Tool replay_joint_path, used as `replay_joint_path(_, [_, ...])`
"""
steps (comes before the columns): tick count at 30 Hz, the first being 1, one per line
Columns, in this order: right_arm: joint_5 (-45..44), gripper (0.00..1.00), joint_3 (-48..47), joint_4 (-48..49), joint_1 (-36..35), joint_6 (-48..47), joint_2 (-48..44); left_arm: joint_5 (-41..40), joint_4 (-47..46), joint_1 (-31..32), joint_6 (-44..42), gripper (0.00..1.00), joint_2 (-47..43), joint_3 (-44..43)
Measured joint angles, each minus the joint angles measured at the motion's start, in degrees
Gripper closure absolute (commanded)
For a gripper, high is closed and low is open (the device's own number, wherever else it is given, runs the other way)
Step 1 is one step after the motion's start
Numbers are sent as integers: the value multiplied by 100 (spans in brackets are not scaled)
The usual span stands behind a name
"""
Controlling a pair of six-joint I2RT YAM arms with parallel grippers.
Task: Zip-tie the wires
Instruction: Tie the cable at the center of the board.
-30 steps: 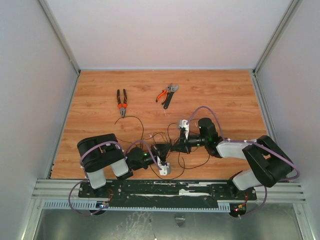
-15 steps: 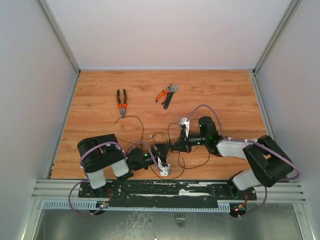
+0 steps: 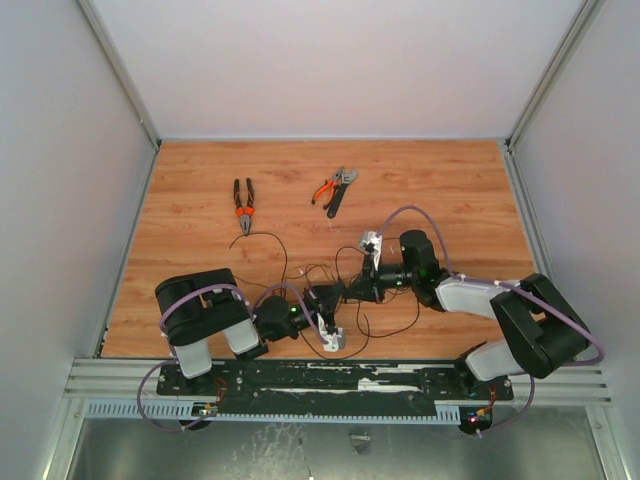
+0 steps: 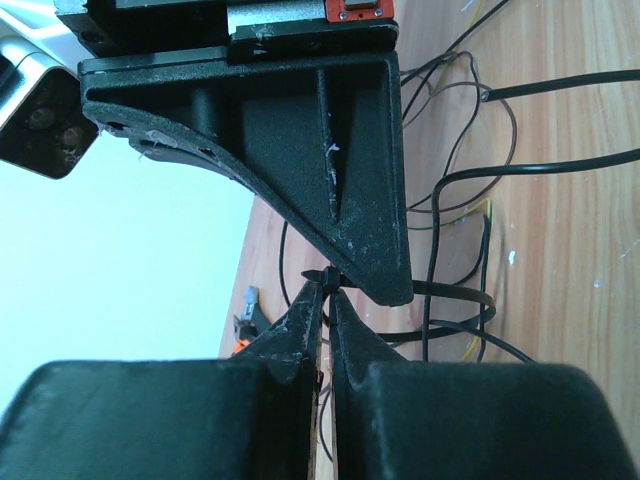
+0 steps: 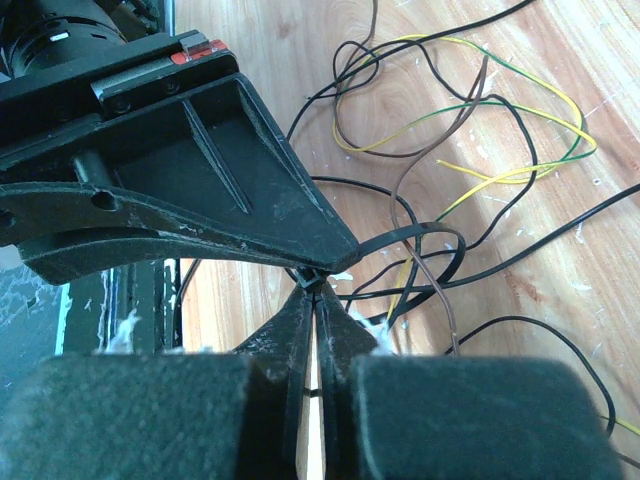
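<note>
The wires (image 3: 283, 258) lie in loose black, yellow and brown loops on the wooden table between my arms. The zip tie (image 4: 465, 296) is a flat black strip curled into a loop around several strands; in the right wrist view the zip tie (image 5: 425, 232) circles the wires (image 5: 480, 110). My left gripper (image 4: 328, 287) is shut on the strip at its small head. My right gripper (image 5: 315, 284) is shut on the same strip, tip to tip with the left one. From above, the left gripper (image 3: 328, 301) and right gripper (image 3: 349, 292) meet over the tangle.
Black-and-orange pliers (image 3: 243, 203) lie at the back left. An orange-handled tool with a black wrench (image 3: 335, 187) lies at back centre. Lilac arm cables (image 3: 405, 215) arch above the right arm. White walls enclose the table (image 3: 450, 180) on three sides.
The right arm has drawn slightly back to the right, still meeting the left gripper. The left arm has hardly moved.
</note>
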State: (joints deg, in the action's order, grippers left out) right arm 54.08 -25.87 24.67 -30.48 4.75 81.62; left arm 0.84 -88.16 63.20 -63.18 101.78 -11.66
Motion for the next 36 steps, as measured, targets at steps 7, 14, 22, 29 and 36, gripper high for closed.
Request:
replay_joint_path(7, [-7,92,-7,-98,2,-57,-39,-37,-2,28,166,100,0,-13])
replay_joint_path(14, [-33,83,-7,-122,15,-210,-42,-61,-2,35,319,100,7,-31])
replay_joint_path(22, [-149,73,-4,-138,15,-341,-55,-94,-4,37,444,100,7,-35])
replay_joint_path(29, [-229,66,-4,-225,11,-468,-197,-107,-2,44,673,100,120,-35])
replay_joint_path(36, [-317,62,-4,-315,9,-603,-321,-107,-4,33,833,100,170,-35])
